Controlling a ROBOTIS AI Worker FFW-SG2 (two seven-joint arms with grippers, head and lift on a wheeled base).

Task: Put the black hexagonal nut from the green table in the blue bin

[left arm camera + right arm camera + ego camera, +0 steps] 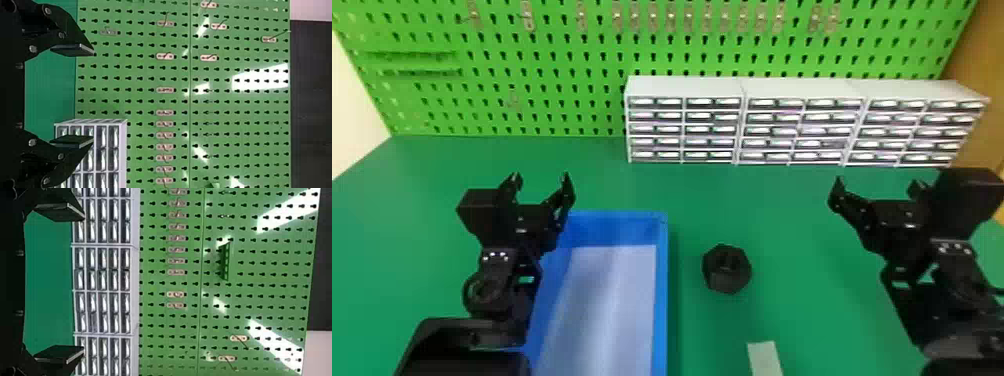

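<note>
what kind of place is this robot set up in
Probably a workshop or a parts-sorting station: a green pegboard with metal hooks stands behind the table, and grey drawer units full of small compartments line its back.

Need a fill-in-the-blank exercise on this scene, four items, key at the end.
The left gripper and right gripper are both ____, not shut.
The black hexagonal nut lies on a ____ table.
The bin beside the nut is ____.
In the head view, the nut shows between bin and ____ gripper.
Open; green; blue; right.
</note>
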